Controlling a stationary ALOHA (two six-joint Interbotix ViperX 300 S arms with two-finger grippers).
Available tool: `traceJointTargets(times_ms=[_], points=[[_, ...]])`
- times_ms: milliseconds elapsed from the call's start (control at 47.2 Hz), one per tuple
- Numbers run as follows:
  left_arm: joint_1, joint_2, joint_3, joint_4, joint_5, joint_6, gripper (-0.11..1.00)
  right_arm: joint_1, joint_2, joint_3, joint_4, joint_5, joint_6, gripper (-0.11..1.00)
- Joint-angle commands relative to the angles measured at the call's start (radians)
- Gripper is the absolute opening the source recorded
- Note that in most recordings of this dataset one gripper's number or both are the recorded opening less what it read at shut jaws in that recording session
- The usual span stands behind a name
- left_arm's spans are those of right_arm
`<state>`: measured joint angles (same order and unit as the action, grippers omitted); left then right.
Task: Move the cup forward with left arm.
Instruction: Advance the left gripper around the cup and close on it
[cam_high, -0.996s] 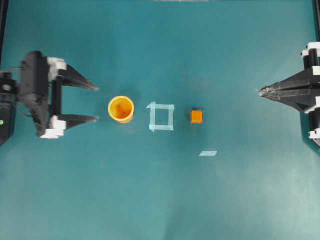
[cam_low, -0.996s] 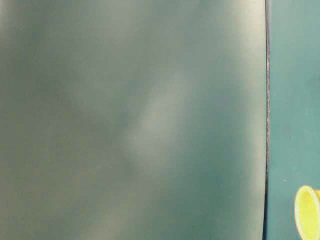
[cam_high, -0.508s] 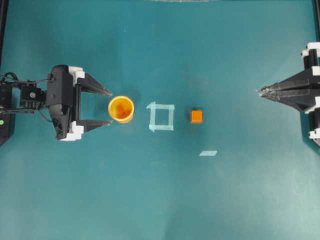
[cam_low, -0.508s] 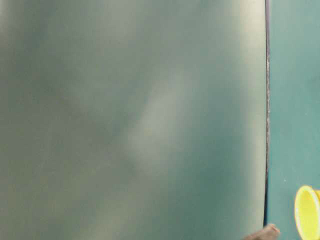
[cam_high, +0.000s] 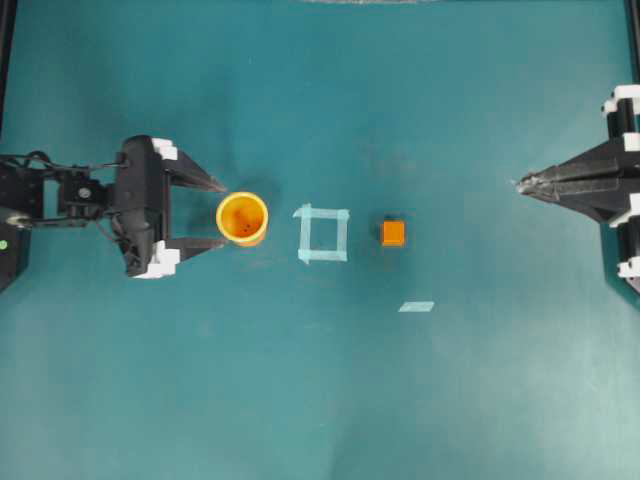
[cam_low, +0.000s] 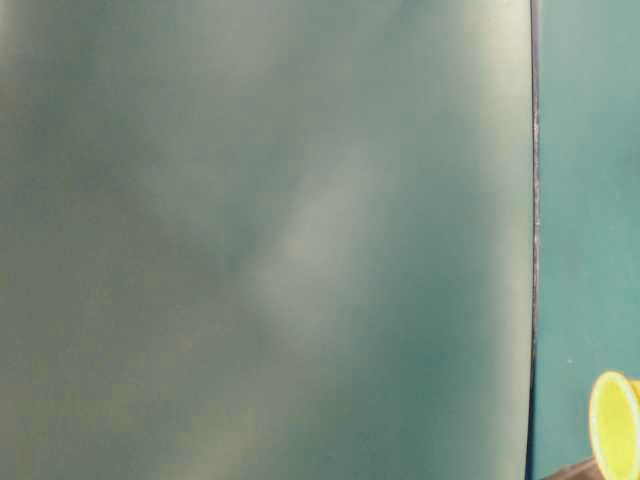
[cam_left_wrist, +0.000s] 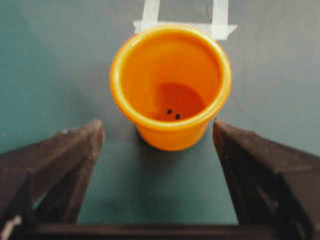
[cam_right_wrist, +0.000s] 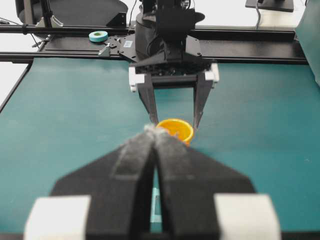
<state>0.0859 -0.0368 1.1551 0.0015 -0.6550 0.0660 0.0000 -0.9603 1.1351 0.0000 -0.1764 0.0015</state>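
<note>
Blur fills most of the table-level view, where the cup (cam_low: 613, 424) is cut off at the edge. Overhead, it stands on the teal table (cam_high: 320, 400) (beside a tape square (cam_high: 323, 233)), just ahead of the left gripper (cam_high: 222, 213), jaws spread; right gripper (cam_high: 520, 183) pinched together.

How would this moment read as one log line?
left tool: open, at cup, not gripping | right tool: shut, idle | cup: upright

A blurred grey-green panel (cam_low: 265, 240) fills most of the table-level view. There the cup (cam_low: 614, 424) is cut off by the right edge. In the right wrist view, the right gripper (cam_right_wrist: 152, 131), jaws pressed together, hides the cup's near side and most of the tape square (cam_right_wrist: 156, 205).
</note>
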Motion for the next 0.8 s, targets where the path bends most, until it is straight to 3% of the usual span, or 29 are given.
traceJointTargets(times_ms=[0,784], points=[[0.005,0.023,-0.031,-0.002,-0.021,-0.002,0.86,0.000,0.000,-0.035,0.002,0.000,0.000,-0.01],[-0.008,0.109,-0.120,-0.002,-0.041,-0.015,0.85,0.000,-0.012,-0.041,0.000,0.057,-0.003,-0.01]])
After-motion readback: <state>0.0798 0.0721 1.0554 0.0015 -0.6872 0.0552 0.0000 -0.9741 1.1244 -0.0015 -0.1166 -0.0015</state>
